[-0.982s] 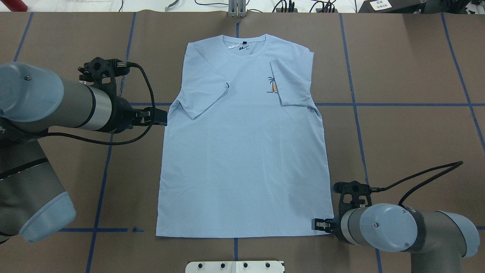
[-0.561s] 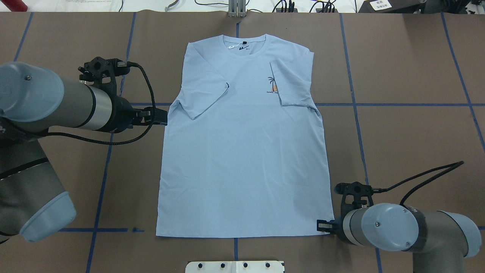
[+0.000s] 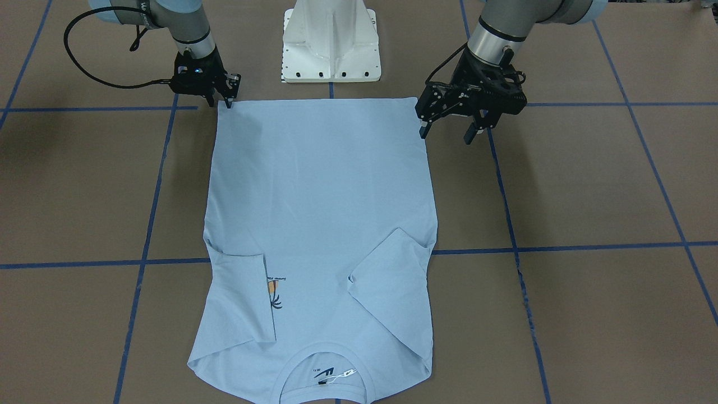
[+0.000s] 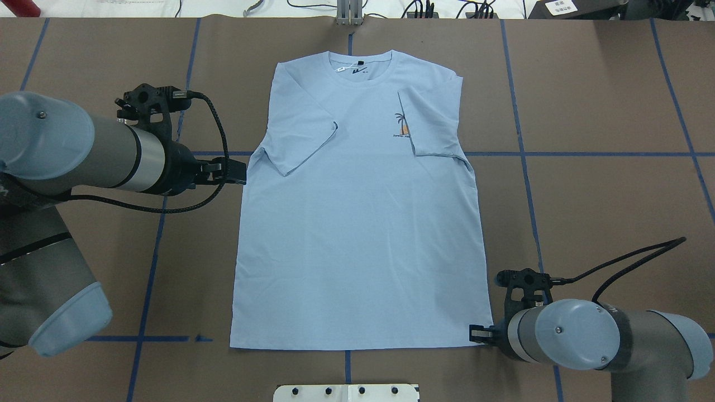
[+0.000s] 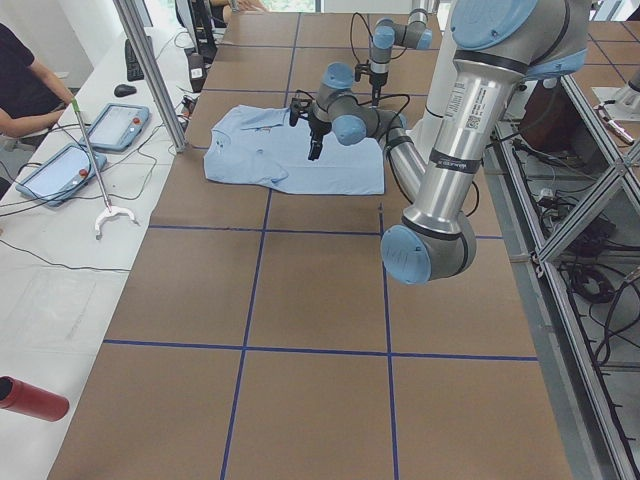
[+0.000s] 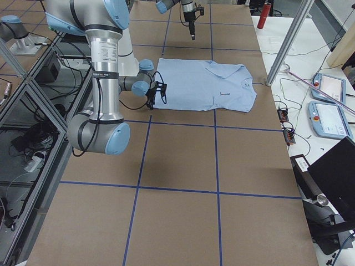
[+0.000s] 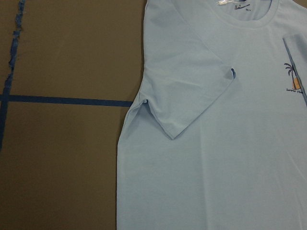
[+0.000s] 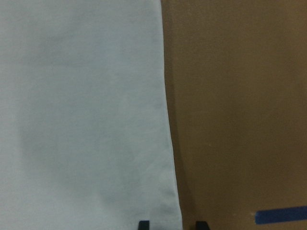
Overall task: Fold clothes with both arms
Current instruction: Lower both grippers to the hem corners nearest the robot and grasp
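1. Front-facing: the T-shirt (image 3: 320, 185) lies flat, 2 sleeves (image 3: 392, 280) folded in; body folds remain, we judge. The left gripper (image 3: 446, 133) hovers wide open, empty, beside its edge.
2. Right wrist: the right gripper (image 8: 170, 224), jaws apart, straddles the T-shirt's hem corner, nothing pinched.
3. Left side: brown table (image 5: 320, 290), blue tape grid (image 5: 300, 231); left of the T-shirt, a desk (image 5: 60, 230) with tablets (image 5: 118, 125).

— What sort of place is this?
— A robotics lab. A left arm (image 4: 106, 153) and a right arm (image 4: 614, 340) stand by a white pedestal (image 3: 331, 39) at a worktop (image 5: 320, 290) papered brown and marked off in blue tape (image 5: 300, 347).
— What else shows it?
— An aluminium post (image 5: 150, 70) stands at its edge. Control tablets (image 5: 118, 125) lie on a white side bench (image 5: 60, 300), and a person (image 5: 25, 90) is at it.
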Tool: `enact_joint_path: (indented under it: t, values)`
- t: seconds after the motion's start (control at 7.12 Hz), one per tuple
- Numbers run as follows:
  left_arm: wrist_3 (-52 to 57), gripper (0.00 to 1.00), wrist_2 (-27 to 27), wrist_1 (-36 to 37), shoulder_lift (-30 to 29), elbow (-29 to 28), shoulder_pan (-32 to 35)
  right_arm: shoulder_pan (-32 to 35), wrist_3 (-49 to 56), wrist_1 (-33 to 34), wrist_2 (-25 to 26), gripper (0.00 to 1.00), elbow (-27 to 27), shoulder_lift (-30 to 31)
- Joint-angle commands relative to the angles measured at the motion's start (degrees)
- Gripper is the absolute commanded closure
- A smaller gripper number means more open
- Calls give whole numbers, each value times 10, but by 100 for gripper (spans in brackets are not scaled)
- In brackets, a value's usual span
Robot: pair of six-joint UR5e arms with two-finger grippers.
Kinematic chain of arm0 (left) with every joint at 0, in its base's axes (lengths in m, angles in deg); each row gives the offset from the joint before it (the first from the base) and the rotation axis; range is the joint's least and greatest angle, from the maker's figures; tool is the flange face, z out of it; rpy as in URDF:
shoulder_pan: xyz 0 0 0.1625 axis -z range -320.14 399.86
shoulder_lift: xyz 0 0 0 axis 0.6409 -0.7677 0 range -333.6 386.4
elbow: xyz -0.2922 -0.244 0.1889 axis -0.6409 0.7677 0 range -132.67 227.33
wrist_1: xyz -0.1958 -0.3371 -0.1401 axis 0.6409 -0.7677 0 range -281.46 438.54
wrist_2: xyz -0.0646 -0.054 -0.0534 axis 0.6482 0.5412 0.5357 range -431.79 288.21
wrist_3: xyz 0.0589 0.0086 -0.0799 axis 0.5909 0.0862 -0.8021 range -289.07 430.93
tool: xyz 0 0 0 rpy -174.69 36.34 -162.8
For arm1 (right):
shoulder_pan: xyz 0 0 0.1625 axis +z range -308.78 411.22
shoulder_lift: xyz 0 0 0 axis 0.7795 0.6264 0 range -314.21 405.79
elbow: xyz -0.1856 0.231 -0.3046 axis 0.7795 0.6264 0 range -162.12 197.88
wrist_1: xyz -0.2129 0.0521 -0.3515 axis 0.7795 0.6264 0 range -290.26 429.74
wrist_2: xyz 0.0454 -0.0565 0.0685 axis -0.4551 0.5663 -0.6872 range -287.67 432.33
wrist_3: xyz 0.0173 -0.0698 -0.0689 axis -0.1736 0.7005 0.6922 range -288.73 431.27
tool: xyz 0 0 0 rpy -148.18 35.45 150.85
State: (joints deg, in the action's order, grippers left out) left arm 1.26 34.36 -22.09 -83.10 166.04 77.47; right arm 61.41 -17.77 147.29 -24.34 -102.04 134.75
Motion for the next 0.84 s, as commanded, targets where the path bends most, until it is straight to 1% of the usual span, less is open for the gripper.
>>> enact_joint_path:
  t: [0.0, 0.28, 0.56, 0.7]
  values:
    - [1, 0, -1, 0, 3, -1, 0, 2, -1, 1, -11, 100, -3, -3]
    - [1, 0, -1, -1, 0, -5, 0, 7, -2, 1, -5, 100, -8, -5]
    - [-5, 0, 1, 4, 5, -7, -7, 22, -2, 1, -9, 100, -29, -5]
    - [-23, 0, 4, 13, 24, -2, -37, 27, -2, 1, -8, 100, -40, -5]
